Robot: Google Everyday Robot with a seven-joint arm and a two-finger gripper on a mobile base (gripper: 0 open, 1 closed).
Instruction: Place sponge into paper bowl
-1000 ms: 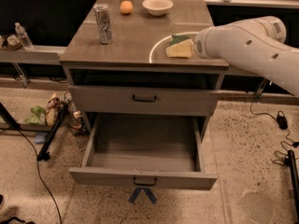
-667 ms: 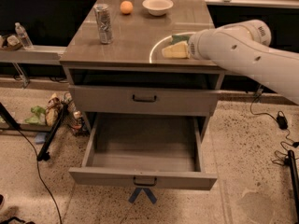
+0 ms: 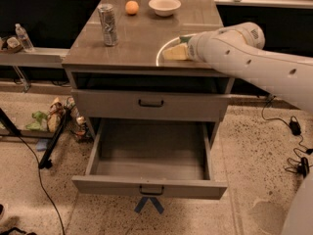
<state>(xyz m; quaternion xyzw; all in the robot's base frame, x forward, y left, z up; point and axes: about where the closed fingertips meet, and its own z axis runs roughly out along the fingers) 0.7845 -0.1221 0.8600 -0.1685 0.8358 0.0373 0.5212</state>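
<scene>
The sponge [image 3: 175, 53], dark green, is at the front right of the cabinet top [image 3: 137, 43]. My gripper [image 3: 187, 49] is right at the sponge's front side, its yellow finger showing left of the white wrist of the arm [image 3: 244, 58], which reaches in from the right. The paper bowl [image 3: 165, 6], off-white and round, stands at the back of the top, well beyond the sponge and with nothing in it.
A silver drink can [image 3: 107, 24] stands at the left of the top and an orange [image 3: 131, 7] lies at the back, left of the bowl. The bottom drawer [image 3: 146, 160] is pulled open. Cables, a bottle [image 3: 23, 37] and clutter lie at the left.
The end of the arm has shifted a little to the left along the cabinet top, and the sponge has stayed in place. The bowl, can and orange have not moved.
</scene>
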